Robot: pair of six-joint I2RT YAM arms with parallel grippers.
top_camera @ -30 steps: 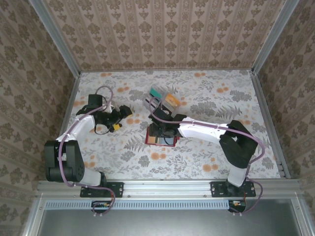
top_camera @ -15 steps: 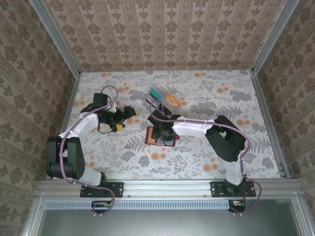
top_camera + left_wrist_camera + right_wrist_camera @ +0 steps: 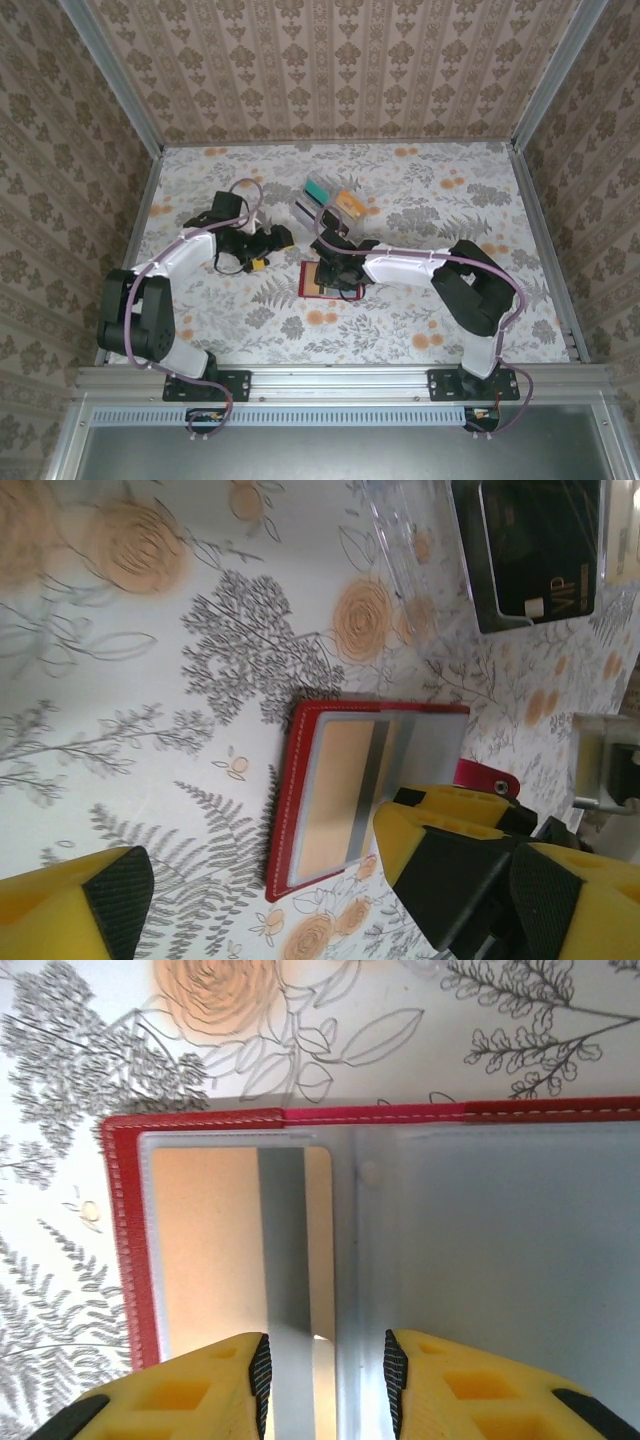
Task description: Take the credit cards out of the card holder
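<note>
The red card holder (image 3: 308,282) lies open on the floral table, its red tab (image 3: 487,778) to one side. In its left pocket sits a credit card (image 3: 215,1250), peach with a grey stripe, beside bare grey-blue lining (image 3: 500,1260). My right gripper (image 3: 327,1385) hangs low over the holder's middle, its jaws open a card-stripe's width, nothing clamped; both yellow fingertips are over the holder. My left gripper (image 3: 336,905) stands wide open just left of the holder (image 3: 290,800), pointing at it without touching. From above, the left gripper (image 3: 275,241) and right gripper (image 3: 336,270) are close together.
A clear plastic rack (image 3: 335,203) with teal and orange cards stands just behind the holder; its clear base (image 3: 415,570) holds a dark card (image 3: 540,550). Aluminium rails and patterned walls bound the table. Open tabletop lies to the right and front.
My left arm has swung right, bringing its gripper close to the holder's left side. The right gripper has stayed over the holder, shifting only slightly.
</note>
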